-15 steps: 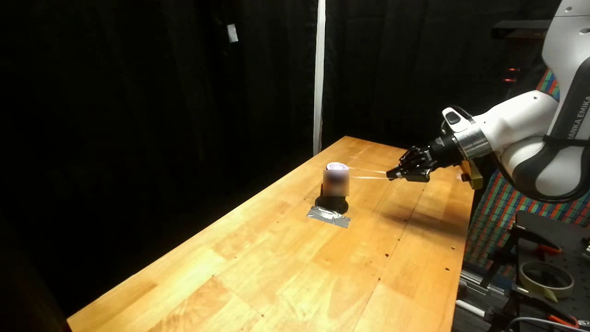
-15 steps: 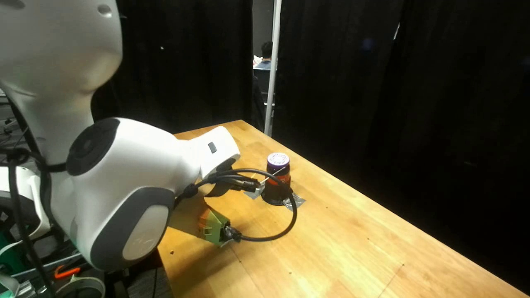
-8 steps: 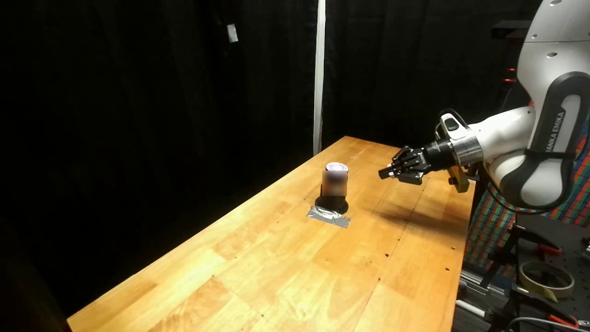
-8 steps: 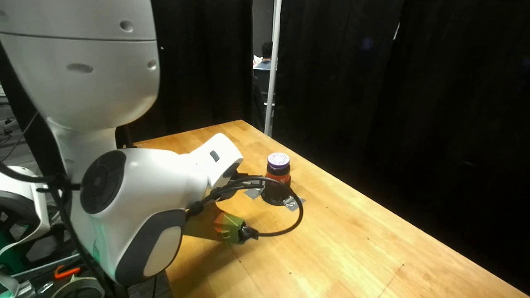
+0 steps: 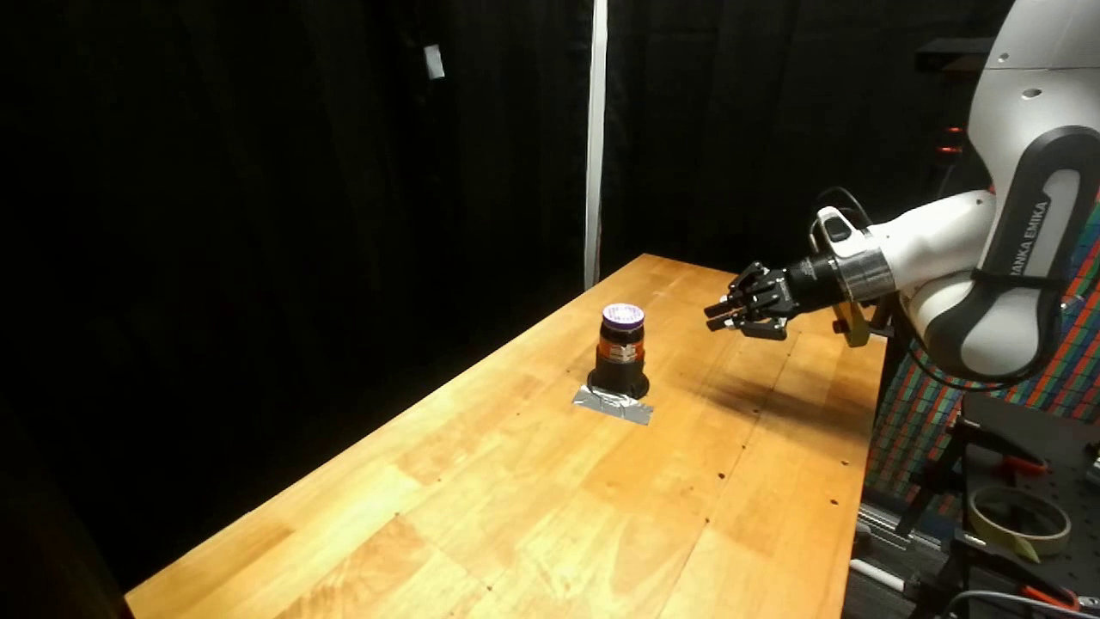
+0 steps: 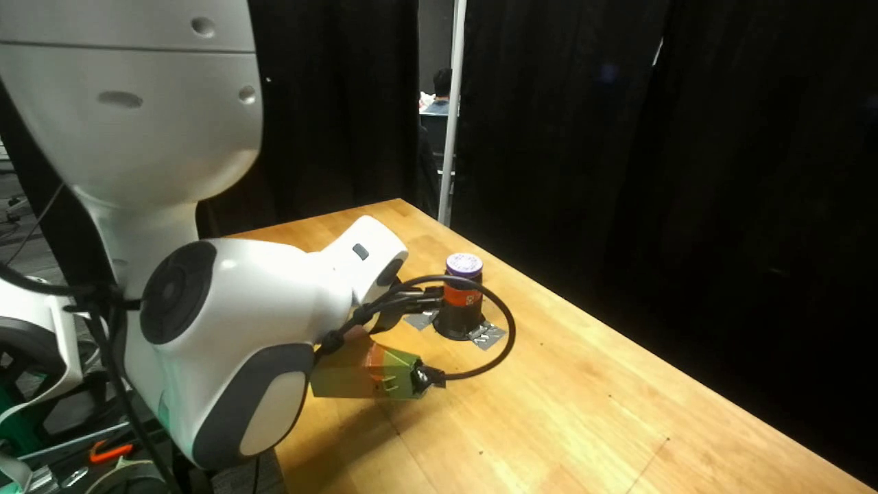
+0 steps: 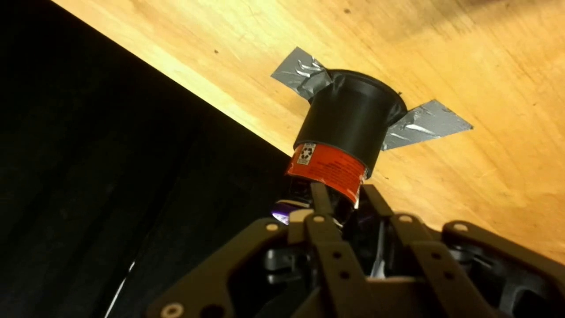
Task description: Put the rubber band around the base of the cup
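The dark round cup (image 5: 621,340), with a purple lid (image 6: 464,264) and an orange-red label (image 7: 329,165), stands straight up in a short black tube (image 7: 351,112) that looks like plastic. Shiny grey tape (image 7: 429,124) runs from the tube onto the brown wooden table (image 5: 533,516).

The black metal gripper (image 5: 707,316) hangs over the table, near the cup but not touching it. It sits at the end of the only arm, the white one (image 6: 267,295). Its two black fingers (image 7: 322,203) are a little way apart, and I see nothing pinched between them.

The fingers point almost sideways, dipping a bit, toward the top part of the cup. The cup's long way runs up and down, so they lie across it. The bottom is ahead of the fingertips and lower down. A push straight ahead would likely bump high on the cup and miss the bottom.

I cannot find the rubber band for sure, so I cannot tell if it is around the bottom. If it is, the gripper should probably just back away.
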